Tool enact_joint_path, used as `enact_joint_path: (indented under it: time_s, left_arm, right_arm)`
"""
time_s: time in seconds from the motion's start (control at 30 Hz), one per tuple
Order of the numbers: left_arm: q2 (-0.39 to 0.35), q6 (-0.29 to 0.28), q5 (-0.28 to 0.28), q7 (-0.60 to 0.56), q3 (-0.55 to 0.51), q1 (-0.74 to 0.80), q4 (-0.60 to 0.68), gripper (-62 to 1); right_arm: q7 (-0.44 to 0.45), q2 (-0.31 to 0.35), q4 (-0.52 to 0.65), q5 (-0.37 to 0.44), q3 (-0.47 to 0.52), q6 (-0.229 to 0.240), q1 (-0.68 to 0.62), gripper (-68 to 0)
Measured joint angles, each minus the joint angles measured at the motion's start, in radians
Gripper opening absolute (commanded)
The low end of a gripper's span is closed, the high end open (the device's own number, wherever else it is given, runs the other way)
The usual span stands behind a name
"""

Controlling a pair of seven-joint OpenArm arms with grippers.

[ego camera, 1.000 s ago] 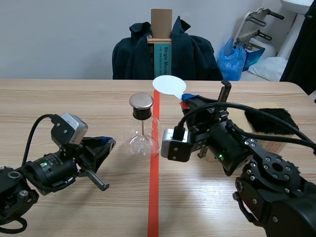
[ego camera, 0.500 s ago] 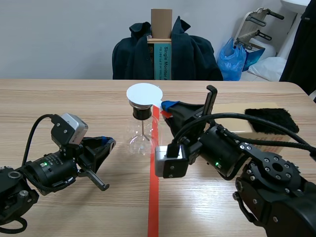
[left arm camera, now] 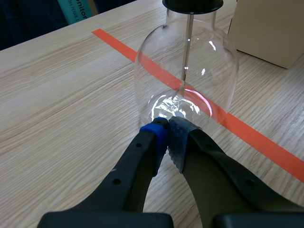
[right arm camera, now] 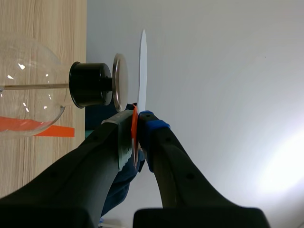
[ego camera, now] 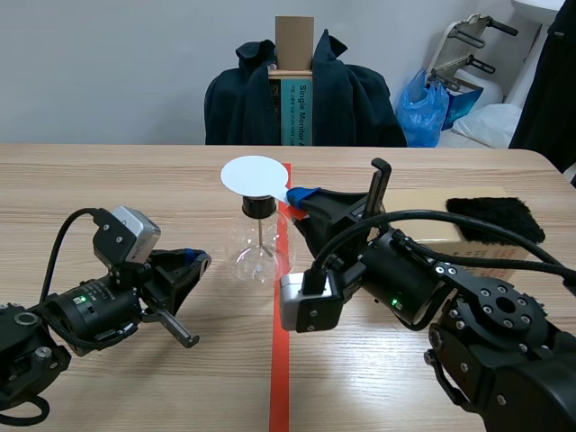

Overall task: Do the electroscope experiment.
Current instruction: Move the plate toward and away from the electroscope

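The electroscope is a clear glass flask (ego camera: 256,252) with a black stopper and a metal cap (right arm camera: 119,81), standing on the red tape line (ego camera: 281,342). My right gripper (ego camera: 301,195) is shut on the red handle of a white disc (ego camera: 254,175), which it holds flat just above the cap. In the right wrist view the white disc (right arm camera: 142,66) shows edge-on, a small gap from the cap. My left gripper (left arm camera: 167,137) is shut on nothing, its fingertips a little to the left of the glass flask (left arm camera: 186,76).
A cardboard box (ego camera: 468,236) with a black fur cloth (ego camera: 495,216) on it stands at the right. Behind the table is a chair draped with a dark jacket (ego camera: 351,99) and a boxed item (ego camera: 293,72).
My right arm has swung left with the white disc, from right of the flask to directly over its metal cap. The left arm has not moved.
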Motion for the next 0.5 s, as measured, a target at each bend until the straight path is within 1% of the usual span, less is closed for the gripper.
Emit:
enact_joint_path:
  time_s: [0.17,0.37,0.5]
  left_arm:
    - [0.000,0.000,0.000,0.000,0.000,0.000,0.000,-58.2]
    - [0.000,0.000,0.000,0.000,0.000,0.000,0.000,-58.2]
    - [0.000,0.000,0.000,0.000,0.000,0.000,0.000,-58.2]
  right_arm:
    - [-0.089,0.000,0.000,0.000,0.000,0.000,0.000,-66.7]
    - [-0.242,0.000,0.000,0.000,0.000,0.000,0.000,-66.7]
    - [-0.327,0.000,0.000,0.001,0.000,0.000,0.000,-66.7]
